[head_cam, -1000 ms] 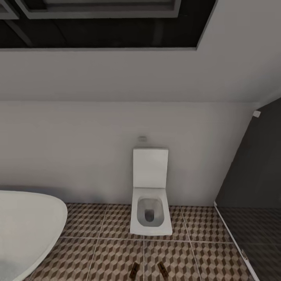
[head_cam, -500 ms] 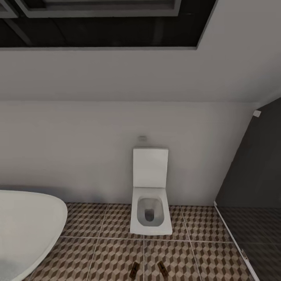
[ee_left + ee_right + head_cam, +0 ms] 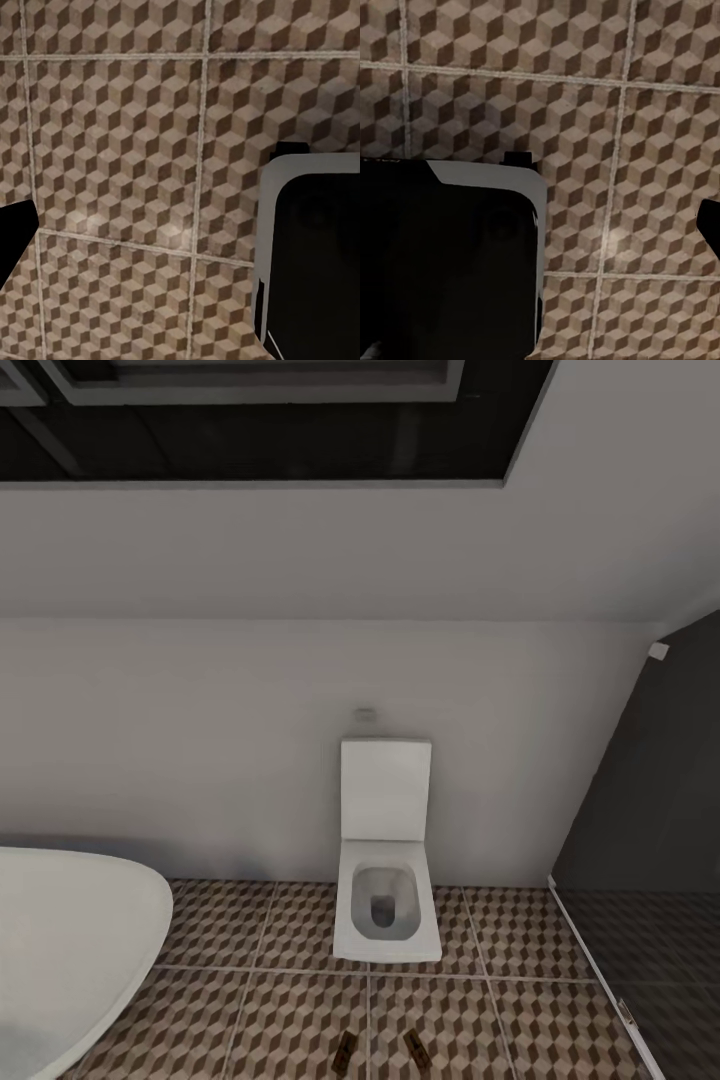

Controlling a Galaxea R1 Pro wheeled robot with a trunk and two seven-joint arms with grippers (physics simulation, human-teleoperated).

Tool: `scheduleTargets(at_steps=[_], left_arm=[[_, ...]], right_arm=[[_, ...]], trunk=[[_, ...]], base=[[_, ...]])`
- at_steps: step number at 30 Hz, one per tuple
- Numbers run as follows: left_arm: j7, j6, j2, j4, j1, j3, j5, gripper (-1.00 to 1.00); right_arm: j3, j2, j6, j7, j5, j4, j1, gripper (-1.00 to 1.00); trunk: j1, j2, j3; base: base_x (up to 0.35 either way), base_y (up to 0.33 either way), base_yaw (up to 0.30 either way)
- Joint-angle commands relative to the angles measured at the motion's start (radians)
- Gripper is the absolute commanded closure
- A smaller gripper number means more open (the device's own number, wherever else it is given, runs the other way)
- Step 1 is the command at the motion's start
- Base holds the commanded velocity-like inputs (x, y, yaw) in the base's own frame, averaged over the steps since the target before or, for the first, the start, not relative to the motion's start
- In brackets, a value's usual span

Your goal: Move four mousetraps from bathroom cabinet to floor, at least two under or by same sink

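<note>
In the head view, the curved rim of a white oval bathtub (image 3: 70, 940) is seen at the left, standing on the bathroom floor (image 3: 250, 1020) of brown-and-beige cube-patterned tiles with pale grout lines. Further right, a white square toilet (image 3: 385, 900) is set against the plain grey wall (image 3: 200, 750), its lid raised upright and a small flush plate (image 3: 365, 715) fixed to the wall just above it. In front of the toilet, at the lower edge of the view, two mousetraps (image 3: 344, 1050) are laid flat on the tiles — small brown boards with dark parts, near each other but apart, each slightly angled. At the far right a dark glass partition (image 3: 650, 810) is met by the floor. In the left wrist view the same tiling is looked down upon, with a dark, grey-edged part of the robot's body (image 3: 315, 255) beside it. In the right wrist view a matching dark part is shown over the tiles. The jaws of both arms cannot be made out — whether they are open, closed or holding anything cannot be told — so the mousetraps cannot be placed relative to them.
</note>
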Motion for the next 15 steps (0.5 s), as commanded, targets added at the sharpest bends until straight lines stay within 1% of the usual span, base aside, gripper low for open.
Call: scheduleTargets(at_steps=[1,6,15], left_arm=[[0.001,-0.003,-0.001,0.002,-0.001,-0.006,0.003,-1.0],[0.001,-0.003,-0.001,0.002,-0.001,-0.006,0.003,-1.0],[0.001,-0.003,-0.001,0.001,-0.001,-0.006,0.003,-1.0]], right_arm=[[0.008,0.003,-0.006,0.002,-0.01,0.001,-0.001,-1.0],[0.008,0.014,-0.023,0.001,-0.013,0.001,-0.001,-1.0],[0.008,0.016,-0.03,0.001,-0.011,0.0,-0.001,-1.0]], trunk=[[0.001,-0.002,-0.002],[0.001,-0.002,-0.002],[0.001,-0.002,-0.002]], base=[[0.0,0.0,0.0],[0.0,0.0,0.0],[0.0,0.0,0.0]])
